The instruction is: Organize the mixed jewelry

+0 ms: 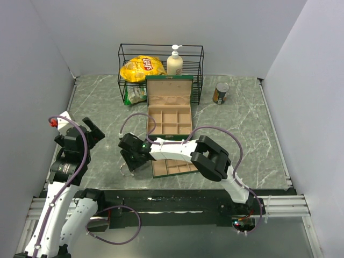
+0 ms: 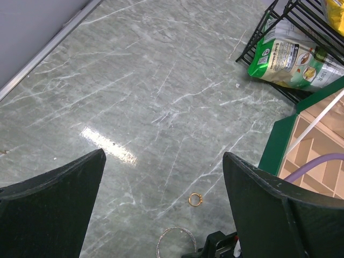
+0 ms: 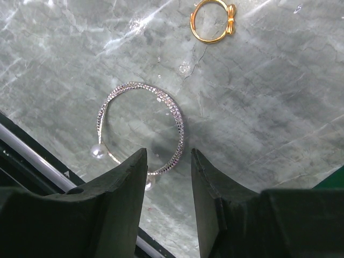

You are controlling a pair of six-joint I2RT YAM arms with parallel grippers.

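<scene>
Our right end effector (image 3: 167, 161) stands narrowly open, its jaws straddling one arc of the silvery bangle (image 3: 178, 115); whether they touch the wire we cannot tell. We judge the grasp is in hand: next, close and lift toward the green box (image 1: 169, 107). The bangle and the gold ring (image 3: 194, 24) lie on the tabletop (image 3: 258, 107), left of that box. Our left end effector (image 2: 163, 156), farther left, gapes wide and empty.

left arm (image 1: 54, 201) / right arm (image 1: 171, 150): white links, black joints were recorded | purple cables (image 1: 217, 127) were seen along both | green light (image 1: 144, 144) was noted
</scene>
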